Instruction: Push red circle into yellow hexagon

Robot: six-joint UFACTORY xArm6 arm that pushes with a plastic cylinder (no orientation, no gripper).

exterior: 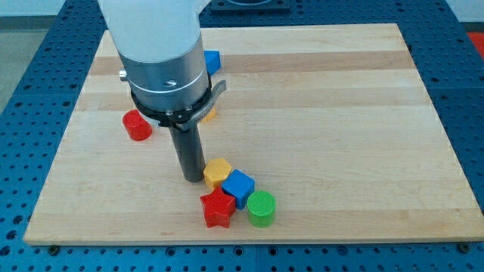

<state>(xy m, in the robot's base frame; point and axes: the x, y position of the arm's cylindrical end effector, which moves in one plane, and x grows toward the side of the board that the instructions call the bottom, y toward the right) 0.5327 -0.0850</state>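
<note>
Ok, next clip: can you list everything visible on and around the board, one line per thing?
red circle: 1, red, the view's left, apart from the other blocks
yellow hexagon: 1, yellow, lower centre, touching the blue cube
blue cube: 1, blue, just right of and below the hexagon
red star: 1, red, below the hexagon
green circle: 1, green, right of the star
blue block: 1, blue, upper centre, partly hidden by the arm, shape unclear
yellow block: 1, yellow, mostly hidden behind the arm
wooden board: 1, light wood
perforated table: 1, blue, around the board
my tip: 1, dark rod, just left of the yellow hexagon
</note>
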